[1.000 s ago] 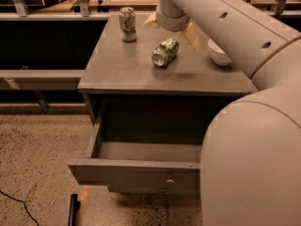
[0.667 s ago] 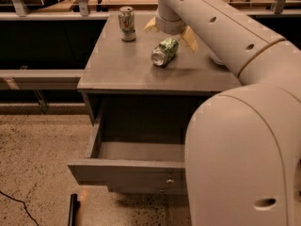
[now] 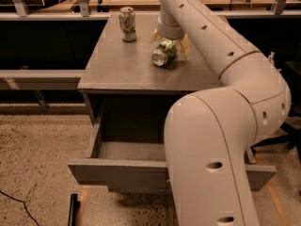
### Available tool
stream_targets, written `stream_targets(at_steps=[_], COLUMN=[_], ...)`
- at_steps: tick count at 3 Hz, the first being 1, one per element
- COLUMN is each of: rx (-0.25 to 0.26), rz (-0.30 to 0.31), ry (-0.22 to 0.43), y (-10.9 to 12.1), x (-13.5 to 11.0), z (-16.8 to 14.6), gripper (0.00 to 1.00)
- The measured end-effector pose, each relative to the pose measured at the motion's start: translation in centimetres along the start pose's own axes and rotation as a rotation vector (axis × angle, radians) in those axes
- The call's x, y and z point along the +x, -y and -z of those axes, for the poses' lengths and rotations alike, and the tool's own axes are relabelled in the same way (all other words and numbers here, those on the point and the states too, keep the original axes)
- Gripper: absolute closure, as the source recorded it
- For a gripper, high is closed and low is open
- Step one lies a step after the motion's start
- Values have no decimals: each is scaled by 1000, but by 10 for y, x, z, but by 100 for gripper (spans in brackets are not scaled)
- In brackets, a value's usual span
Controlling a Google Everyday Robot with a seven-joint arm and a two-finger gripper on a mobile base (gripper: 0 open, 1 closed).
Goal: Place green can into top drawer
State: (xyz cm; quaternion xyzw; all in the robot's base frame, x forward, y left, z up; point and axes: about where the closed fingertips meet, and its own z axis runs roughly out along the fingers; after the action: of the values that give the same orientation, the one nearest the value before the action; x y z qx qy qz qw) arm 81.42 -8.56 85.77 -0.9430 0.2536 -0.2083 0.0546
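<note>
In the last second the cream two-finger gripper (image 3: pixel 169 42) has sunk over the small mottled dark-green drink can (image 3: pixel 164 52), which has not budged: it lies on its side on the matte grey cabinet top (image 3: pixel 117 65), showing a shiny silver end. Tan fingers (image 3: pixel 184 45) straddle it, spread, gripping nothing, so a grasp looks imminent. The wide, shallow grey top drawer (image 3: pixel 117 172) stands open below

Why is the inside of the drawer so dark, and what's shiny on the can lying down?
Camera view: the top drawer sits under the tabletop, so its back falls in shadow; camera view: the silver end of the green can catches light, just below the gripper; the arm, close to the camera, blocks the drawer's right side.
</note>
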Motion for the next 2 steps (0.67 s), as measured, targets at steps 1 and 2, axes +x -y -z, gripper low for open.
stream_targets(at_steps=[1,2], rx=[8,10], rz=[2,0], ry=[71,77], y=[-1,-1], x=[-7,-7], z=[-15,-12], gripper=[47,70])
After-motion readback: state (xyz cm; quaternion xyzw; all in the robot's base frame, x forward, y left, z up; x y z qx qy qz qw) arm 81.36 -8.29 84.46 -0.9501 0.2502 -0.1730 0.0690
